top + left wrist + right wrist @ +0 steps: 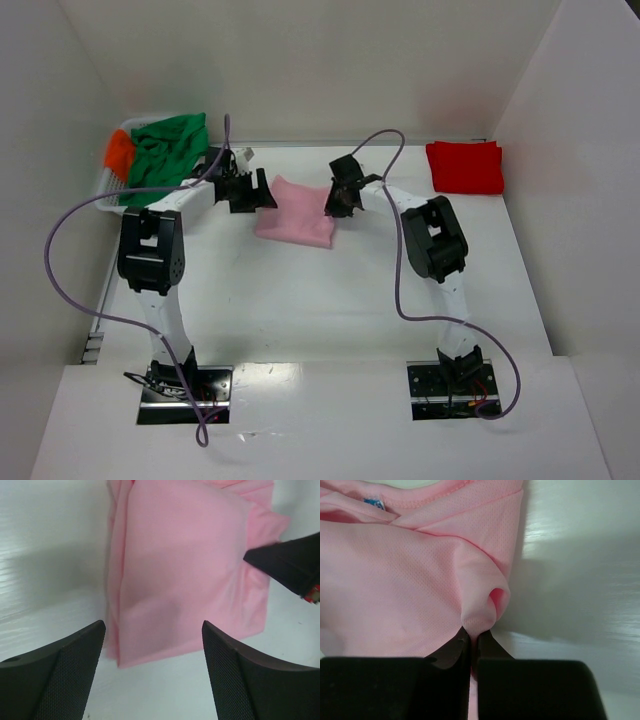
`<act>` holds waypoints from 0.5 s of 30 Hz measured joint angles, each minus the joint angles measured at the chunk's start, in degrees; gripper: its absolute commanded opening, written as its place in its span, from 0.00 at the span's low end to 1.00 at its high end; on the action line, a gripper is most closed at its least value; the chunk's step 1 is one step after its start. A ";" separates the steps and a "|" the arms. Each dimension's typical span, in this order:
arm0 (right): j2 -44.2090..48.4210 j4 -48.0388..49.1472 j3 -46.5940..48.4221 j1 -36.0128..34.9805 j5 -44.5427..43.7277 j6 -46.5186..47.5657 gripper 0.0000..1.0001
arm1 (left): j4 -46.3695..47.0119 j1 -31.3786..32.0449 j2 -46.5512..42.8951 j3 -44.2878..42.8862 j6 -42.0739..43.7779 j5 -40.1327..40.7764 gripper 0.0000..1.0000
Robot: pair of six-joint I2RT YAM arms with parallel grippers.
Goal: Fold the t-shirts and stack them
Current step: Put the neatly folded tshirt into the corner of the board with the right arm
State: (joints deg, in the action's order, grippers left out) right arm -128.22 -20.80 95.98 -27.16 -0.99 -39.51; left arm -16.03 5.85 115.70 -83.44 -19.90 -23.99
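The light pink t-shirt (295, 212) lies folded on the white table at the back middle. It fills much of the left wrist view (185, 570) and the right wrist view (395, 590). My right gripper (337, 203) (474, 636) is shut on a pinch of the pink shirt's right edge. My left gripper (262, 196) (152, 645) is open just over the shirt's left edge, with pink cloth showing between the fingers. A folded red t-shirt (465, 166) lies at the back right. The green t-shirt (165, 155) and the orange t-shirt (118, 152) lie crumpled at the back left.
A white basket (108, 190) at the back left holds the green and orange shirts. White walls close in the table on the left, back and right. The right gripper's finger also shows in the left wrist view (292, 565).
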 measured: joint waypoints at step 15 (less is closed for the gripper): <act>-3.87 -9.07 21.68 16.20 1.42 18.34 0.00 | -0.92 -3.04 -7.06 -0.33 0.33 -5.95 0.84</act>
State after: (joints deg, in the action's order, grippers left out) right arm -132.09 -29.87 117.67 -10.96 0.43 -21.17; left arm -16.95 2.81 108.64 -83.77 -19.57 -29.93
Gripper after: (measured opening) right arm 0.031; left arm 0.848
